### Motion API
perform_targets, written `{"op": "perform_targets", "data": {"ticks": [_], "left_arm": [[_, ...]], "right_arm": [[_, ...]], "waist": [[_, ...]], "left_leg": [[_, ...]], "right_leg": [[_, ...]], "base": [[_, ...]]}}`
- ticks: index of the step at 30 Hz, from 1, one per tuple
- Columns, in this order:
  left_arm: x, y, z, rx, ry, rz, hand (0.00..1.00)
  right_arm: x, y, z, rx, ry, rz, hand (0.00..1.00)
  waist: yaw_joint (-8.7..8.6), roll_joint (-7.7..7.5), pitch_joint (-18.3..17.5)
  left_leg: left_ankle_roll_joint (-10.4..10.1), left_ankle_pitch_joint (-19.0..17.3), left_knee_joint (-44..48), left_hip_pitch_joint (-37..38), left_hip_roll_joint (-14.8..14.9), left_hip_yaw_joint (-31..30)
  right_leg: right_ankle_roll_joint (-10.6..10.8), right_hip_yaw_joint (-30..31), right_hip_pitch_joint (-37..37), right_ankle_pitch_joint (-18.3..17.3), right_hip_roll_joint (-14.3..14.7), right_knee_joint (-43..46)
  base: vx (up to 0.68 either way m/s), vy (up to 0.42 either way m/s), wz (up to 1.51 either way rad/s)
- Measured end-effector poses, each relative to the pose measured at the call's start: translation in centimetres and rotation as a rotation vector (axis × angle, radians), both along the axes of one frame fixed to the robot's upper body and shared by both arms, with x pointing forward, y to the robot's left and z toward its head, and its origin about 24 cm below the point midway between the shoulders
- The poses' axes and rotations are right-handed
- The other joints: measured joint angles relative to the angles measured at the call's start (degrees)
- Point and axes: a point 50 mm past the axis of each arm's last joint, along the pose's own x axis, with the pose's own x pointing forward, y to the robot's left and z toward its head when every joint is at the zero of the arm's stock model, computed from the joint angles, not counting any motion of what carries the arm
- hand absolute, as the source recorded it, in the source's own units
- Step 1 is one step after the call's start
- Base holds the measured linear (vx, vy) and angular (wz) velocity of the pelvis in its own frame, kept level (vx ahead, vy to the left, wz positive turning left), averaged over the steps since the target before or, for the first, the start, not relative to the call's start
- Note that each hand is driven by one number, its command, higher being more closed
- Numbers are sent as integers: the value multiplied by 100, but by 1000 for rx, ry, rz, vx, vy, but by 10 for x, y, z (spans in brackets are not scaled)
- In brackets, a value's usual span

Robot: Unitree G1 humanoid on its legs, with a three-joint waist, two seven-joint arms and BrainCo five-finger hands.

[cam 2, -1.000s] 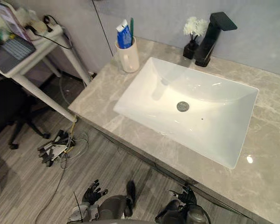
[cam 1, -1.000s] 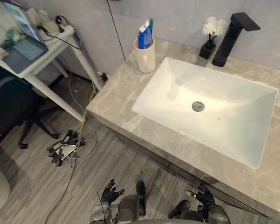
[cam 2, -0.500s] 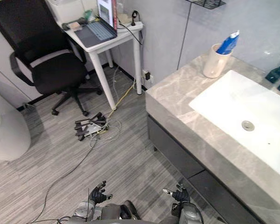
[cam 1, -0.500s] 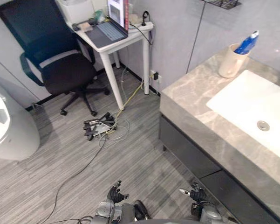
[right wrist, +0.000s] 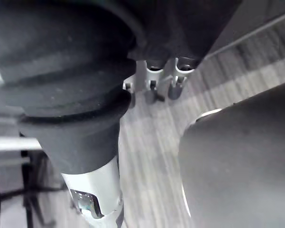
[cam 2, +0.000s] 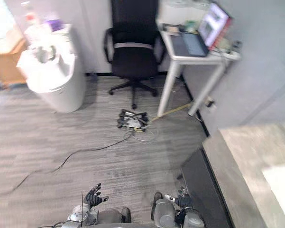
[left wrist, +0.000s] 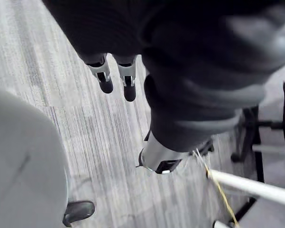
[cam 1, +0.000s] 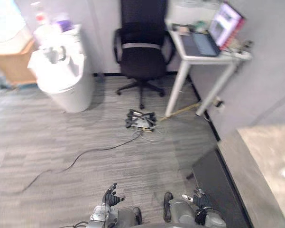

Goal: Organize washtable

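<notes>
The washtable's stone counter point(cam 1: 268, 164) shows as a corner at the right edge, above its dark cabinet front point(cam 1: 217, 187); a sliver of the white basin point(cam 2: 280, 183) lies at the far right. My left hand point(cam 1: 110, 196) hangs low over the grey floor, open, with its fingers point(left wrist: 116, 78) relaxed and nothing in them. My right hand point(cam 1: 197, 200) hangs low beside the cabinet front, also open and holding nothing, its fingers point(right wrist: 163, 84) straight.
A black office chair point(cam 1: 142, 52) stands at the back beside a white desk point(cam 1: 206, 52) that carries a laptop point(cam 1: 213, 35). A power strip with tangled cables point(cam 1: 140, 121) lies on the floor. A white toilet point(cam 1: 61, 78) stands back left, near a wooden cabinet point(cam 1: 9, 66).
The camera has swung to the left, so the sink, the cup and the tap have left the picture and the room's far side has come in. Both hands still hang low.
</notes>
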Motion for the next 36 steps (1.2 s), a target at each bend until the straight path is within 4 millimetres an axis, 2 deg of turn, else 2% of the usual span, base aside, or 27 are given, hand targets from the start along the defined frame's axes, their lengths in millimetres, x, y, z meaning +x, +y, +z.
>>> {"op": "perform_targets", "data": {"ticks": [1, 2, 3, 6, 7, 10, 13, 15, 16, 17, 18, 19, 20, 21, 22, 23, 24, 25, 27, 28, 29, 30, 32, 33, 34, 35, 36], "left_arm": [[-2, 0, -1, -16, 8, 23, 0], [-1, -1, -1, -22, 6, 29, 0], [-2, 0, 0, -25, 2, 49, 0], [-5, -2, -2, -35, 13, 63, 0], [-5, -6, -2, -43, 14, 55, 0], [-4, -9, 0, -46, -1, 34, 0], [2, -16, 4, -55, -28, -5, 0], [1, -19, 4, -64, -28, -3, 0], [3, -19, 5, -61, -31, -6, 0], [7, -14, 6, -47, -38, -13, 0], [8, -11, 6, -39, -38, -15, 0], [13, -13, 7, -52, -46, -22, 0], [13, -15, 8, -59, -52, -24, 0], [12, -16, 7, -63, -48, -22, 0], [7, -19, 4, -73, -28, -17, 0], [7, -22, 3, -80, -25, -16, 0], [7, -20, 3, -71, -23, -20, 0], [5, -20, 2, -63, -12, -29, 0], [5, -18, 1, -58, -14, -28, 0], [6, -19, 2, -56, -19, -32, 0], [6, -19, 2, -54, -21, -34, 0], [7, -18, 2, -54, -23, -27, 0], [6, -20, 2, -62, -23, -24, 0], [6, -23, 2, -73, -21, -21, 0], [9, -28, 4, -86, -37, -22, 0], [10, -29, 3, -88, -35, -22, 0], [9, -21, 3, -67, -30, -26, 0]], "right_arm": [[3, 0, 1, -3, -8, 4, 0], [4, 0, 1, -4, -10, 4, 0], [5, 0, 1, -4, -8, 6, 0], [10, 1, 2, -9, -12, 15, 0], [14, 1, 3, -12, -23, 20, 0], [28, 7, 11, -6, -78, 43, 0], [32, 7, 13, -8, -93, 44, 0], [31, 7, 13, -8, -92, 43, 0], [35, 10, 16, 0, -113, 43, 0], [38, 18, 18, 22, -133, 40, 0], [38, 22, 18, 33, -137, 38, 0], [42, 23, 19, 32, -145, 44, 0], [43, 21, 20, 19, -148, 51, 0], [42, 19, 20, 9, -144, 62, 0], [40, 16, 20, -6, -140, 79, 0], [40, 16, 20, -9, -138, 79, 0], [42, 14, 22, -12, -153, 79, 0], [40, 14, 21, -12, -149, 82, 0], [36, 14, 19, -13, -136, 83, 0], [35, 12, 19, -18, -132, 86, 0], [35, 11, 18, -23, -127, 90, 0], [34, 13, 17, -25, -120, 110, 0], [38, 14, 18, -31, -122, 131, 0], [41, 11, 20, -39, -129, 134, 0], [49, 7, 25, -57, -152, 144, 0], [56, 8, 28, -64, -169, 168, 0], [58, 21, 28, -35, -182, 182, 0]], "waist": [[61, 99, -69], [99, 123, -79], [129, 157, -71], [96, 234, -51], [108, 356, -83], [106, 352, -93], [48, 417, -61], [-44, 473, -40], [-114, 618, 38], [-124, 262, 54], [-133, 74, 74], [-145, 153, 113], [-136, 225, 135], [-138, 261, 128], [-232, 367, 162], [-237, 384, 194], [-245, 399, 232], [-311, 341, 209], [-343, 326, 195], [-341, 292, 167], [-334, 335, 146], [-185, 393, 68], [-65, 552, 54], [-79, 641, 69], [-101, 690, 147], [-176, 808, 125], [-253, 499, 95]], "left_leg": [[-73, 44, 228, -175, 147, -5], [-177, 89, 274, -239, 205, 77], [-599, 74, 354, -300, 388, 474], [-688, 17, 137, -134, 1010, 1589], [-657, 106, -44, -35, 1170, 2010], [-513, 240, 248, -314, 1143, 2442], [-382, 498, 276, -595, 1020, 2421], [-251, 709, -138, -478, 929, 2291], [-149, 804, -693, -357, 902, 2038], [-234, 1136, -1302, -211, 596, 1881], [-268, 1118, -1364, -193, 423, 1848], [-155, 741, -706, -579, 620, 1779], [-210, 528, 114, -777, 813, 1782], [-282, 398, 313, -733, 861, 1745], [-445, 41, 168, -557, 883, 1564], [-175, 15, 113, -516, 819, 1520], [-85, 137, -17, -457, 681, 1443], [-40, 262, -206, -351, 571, 1266], [-68, 443, -369, -412, 369, 905], [-109, 492, -350, -560, 277, 653], [-130, 488, -348, -625, 311, 662], [-158, 420, -253, -678, 607, 1236], [-193, 304, 850, -769, 1459, 2326], [-313, 307, 945, -777, 1559, 2347], [-250, 367, 939, -782, 1418, 2398], [-293, 381, 169, -640, 1243, 1968], [-293, 291, 128, -465, 855, 1694]], "right_leg": [[-55, -306, 190, 42, 80, -184], [-83, -435, 258, 60, 81, -294], [-156, -706, 493, 110, 69, -590], [-154, -1087, 931, 108, 148, -838], [-106, -1245, 1050, 65, 154, -852], [45, -1585, 1062, -58, 0, -832], [30, -2101, 1051, -66, -181, -648], [-284, -2478, 815, -283, -376, 162], [-198, -2583, 723, -505, -59, -213], [-433, -2591, 672, -7, 38, -880], [-555, -2688, 559, 201, -103, -980], [-507, -2931, 521, 148, -133, -907], [-513, -3020, 468, 88, -158, -781], [-483, -3014, 433, 21, -208, -628], [-414, -2873, 378, -164, -298, -122], [-430, -2647, 288, -248, -320, 156], [-474, -1900, 18, -294, -415, 614], [-294, -1273, -65, -399, -324, 517], [-180, -1282, 135, -403, -342, 15], [-19, -1360, 351, -70, -343, -324], [-7, -1513, 408, 30, -346, -464], [-94, -1744, 415, 227, -340, -710], [-118, -1948, 326, 247, -401, -525], [-144, -1995, 269, 208, -450, -287], [-142, -1996, -106, -51, -633, 529], [-144, -1905, -312, -228, -176, 181], [-524, -1928, -366, 248, -165, -478]], "base": [[430, -222, 115], [371, -171, 99], [216, -91, 76], [184, -104, 75], [105, 7, 50], [70, 70, 56], [19, 86, 110], [-16, 51, 138], [-61, -30, 144], [-67, -121, 145], [-40, -136, 122], [-41, -90, 71], [-28, -11, 41], [-35, 93, 9], [-33, 113, 5], [-94, 163, 8], [-76, 81, 38], [-61, 50, 62], [-35, -4, 125], [-64, -6, 134], [-59, 4, 101], [-78, 25, 55], [-8, 62, 39], [7, 136, 38], [-119, 108, 60], [-159, 58, 85], [-127, -28, 96]]}}
